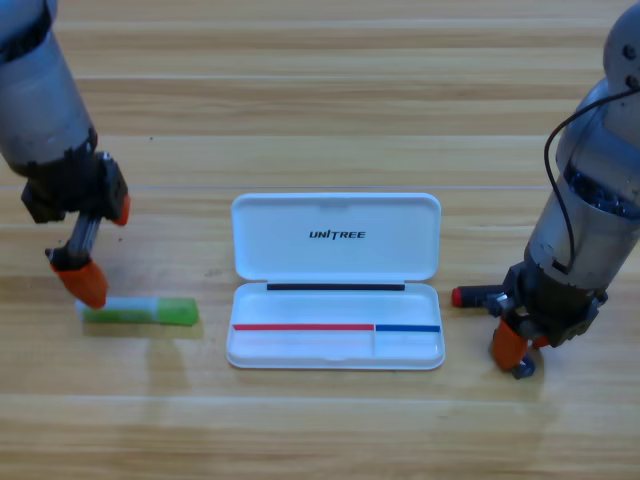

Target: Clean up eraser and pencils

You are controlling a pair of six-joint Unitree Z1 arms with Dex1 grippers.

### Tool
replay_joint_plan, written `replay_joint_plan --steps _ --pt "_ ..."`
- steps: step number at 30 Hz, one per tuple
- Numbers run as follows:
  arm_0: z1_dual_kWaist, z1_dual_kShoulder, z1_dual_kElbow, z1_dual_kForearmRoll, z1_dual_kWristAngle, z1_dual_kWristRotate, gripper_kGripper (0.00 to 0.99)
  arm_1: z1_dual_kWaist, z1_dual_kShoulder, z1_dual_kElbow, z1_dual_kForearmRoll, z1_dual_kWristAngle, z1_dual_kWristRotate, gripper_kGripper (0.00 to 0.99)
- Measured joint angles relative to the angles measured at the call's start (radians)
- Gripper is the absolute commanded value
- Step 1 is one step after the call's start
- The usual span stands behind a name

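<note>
My left gripper (pixel 88 252) hangs over the left part of the wooden table (pixel 320 110), reaching down from the upper left corner. One orange jaw sits up by the black body and the other reaches down toward the pale end of the green pencil (pixel 140 312), so the jaws stand apart, and the lower tip looks to be touching or somewhere over that whitish end; I cannot tell which. The green pencil lies flat on the wood, running left to right, its green end pointing toward the white case (pixel 336 236) and stopping a little short of it. The case sits open in the middle of the table, its lid laid back toward the top of the view with the printed name showing, its shallow tray facing me below. My right gripper (pixel 516 350) is down at the table just right of the case, near its lower right corner. The black pencil (pixel 478 297) lies there with its red end poking out toward the case, and the rest of its barrel disappears under my gripper. I cannot tell whether those jaws are clamped on it or merely hovering around it. I see the dark eraser at the fingertips of my right gripper from this view.
</note>
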Motion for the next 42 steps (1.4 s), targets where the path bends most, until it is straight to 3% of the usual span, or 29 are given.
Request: replay_joint_plan --steps 10,13,20,27,42 --pt "0.0 0.025 0.11 -0.106 0.0 0.014 0.985 0.0 0.002 -0.002 0.0 0.0 -0.017 0.0" --pt "0.0 0.028 0.128 -0.135 -0.004 0.014 0.985 0.001 0.001 -0.03 0.015 0.002 -0.224 0.0" --pt "0.0 0.031 0.194 -0.213 -0.008 0.015 0.986 0.039 -0.025 -0.253 0.221 0.036 -0.553 0.0" --pt "0.001 0.032 0.239 -0.279 -0.008 0.015 0.985 0.117 -0.016 -0.465 0.372 0.049 -0.785 0.0" --pt "0.003 0.068 0.268 -0.355 -0.008 0.02 0.99 0.136 0.173 -0.544 0.39 0.049 -0.894 0.0"
